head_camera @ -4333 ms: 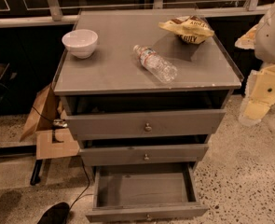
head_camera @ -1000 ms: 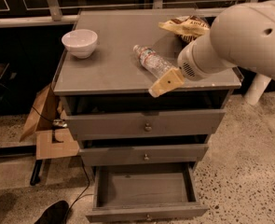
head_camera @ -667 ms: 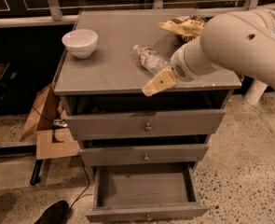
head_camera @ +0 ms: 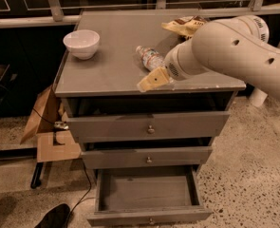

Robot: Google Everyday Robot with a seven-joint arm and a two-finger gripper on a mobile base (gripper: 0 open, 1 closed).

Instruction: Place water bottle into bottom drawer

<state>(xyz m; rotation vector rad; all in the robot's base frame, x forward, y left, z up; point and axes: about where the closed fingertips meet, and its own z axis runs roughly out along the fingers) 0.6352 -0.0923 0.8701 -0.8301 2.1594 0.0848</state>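
Observation:
The water bottle (head_camera: 148, 57) lies on its side on the grey dresser top (head_camera: 111, 65), right of centre, its right half hidden behind my arm. My gripper (head_camera: 154, 80) hangs at the end of the large white arm (head_camera: 225, 46), which reaches in from the right. It sits just in front of the bottle near the top's front edge. Whether it touches the bottle I cannot tell. The bottom drawer (head_camera: 146, 191) is pulled out and open, with nothing inside. The two shallower drawers above it stand slightly ajar.
A white bowl (head_camera: 81, 42) stands at the top's back left. A crumpled snack bag (head_camera: 184, 25) lies at the back right, partly behind the arm. A cardboard box (head_camera: 49, 127) and a cable lie on the floor to the left. A dark shoe (head_camera: 54, 216) is at the bottom left.
My arm has swung in from the right edge over the dresser top. Over the last second the gripper moved left and a little away from the front edge, covering more of the bottle. The bottle has not moved.

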